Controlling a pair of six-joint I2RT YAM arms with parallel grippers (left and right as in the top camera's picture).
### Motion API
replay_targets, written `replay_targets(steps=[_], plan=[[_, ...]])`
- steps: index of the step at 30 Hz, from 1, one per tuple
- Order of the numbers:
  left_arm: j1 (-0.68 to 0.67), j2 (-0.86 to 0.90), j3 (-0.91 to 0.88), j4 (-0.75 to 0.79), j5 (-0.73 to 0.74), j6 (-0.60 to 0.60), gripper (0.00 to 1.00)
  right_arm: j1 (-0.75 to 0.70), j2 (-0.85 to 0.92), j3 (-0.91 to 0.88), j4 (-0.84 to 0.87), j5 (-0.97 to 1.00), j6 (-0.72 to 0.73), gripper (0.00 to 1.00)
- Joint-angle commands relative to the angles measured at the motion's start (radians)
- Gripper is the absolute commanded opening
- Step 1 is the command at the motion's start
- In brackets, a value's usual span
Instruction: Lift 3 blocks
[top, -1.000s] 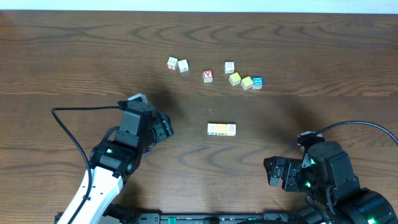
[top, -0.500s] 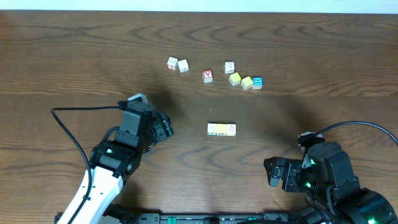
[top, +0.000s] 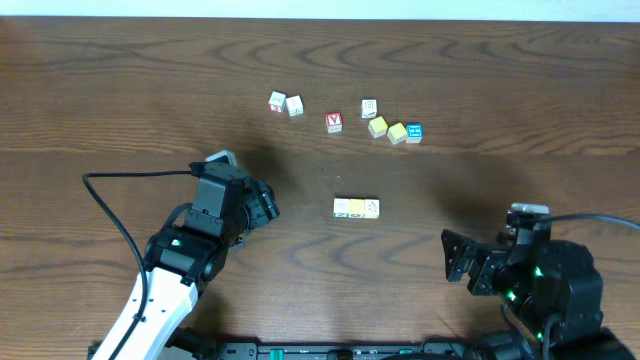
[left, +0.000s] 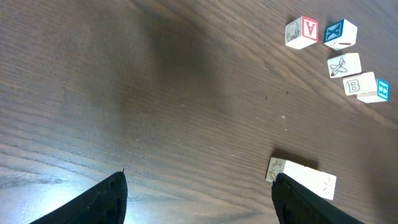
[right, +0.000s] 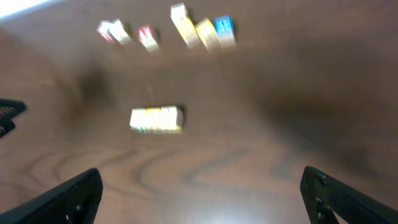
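Note:
The 3 blocks (top: 356, 208) lie side by side in one short row at mid-table, their pale and yellowish tops up. My left gripper (top: 268, 203) stands open to the left of the row, apart from it. In the left wrist view the row (left: 303, 179) lies just beyond the right fingertip (left: 298, 199), and nothing sits between the jaws of the left gripper (left: 199, 199). My right gripper (top: 462, 268) is open at the lower right, well short of the row. The right wrist view is blurred, with the row (right: 157, 119) ahead to the left of the empty right gripper (right: 202, 193).
Further back lie loose cubes: two white ones (top: 285, 103), a red-faced cube (top: 334, 122), a white one (top: 369, 107), two yellowish ones (top: 387, 130) and a blue-faced cube (top: 414, 132). A black cable (top: 110, 215) loops at the left arm.
The right arm has shifted to the right and slightly back, its gripper still open. The left arm and the blocks have not moved.

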Motion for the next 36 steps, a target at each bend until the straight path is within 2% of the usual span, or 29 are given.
replay_targets(steps=[1,10,21,36], plan=[[0.004,-0.003,0.010,-0.001,-0.016,0.014,0.75,-0.057,-0.069,-0.082,0.072,-0.083,-0.147,0.99],[0.004,-0.003,0.010,-0.001,-0.016,0.014,0.75,-0.168,-0.256,-0.357,0.421,-0.138,-0.169,0.99],[0.004,-0.003,0.010,-0.001,-0.016,0.014,0.75,-0.195,-0.466,-0.568,0.675,-0.145,-0.203,0.99],[0.004,-0.003,0.010,-0.001,-0.016,0.014,0.76,-0.207,-0.471,-0.758,0.988,-0.137,-0.237,0.99]])
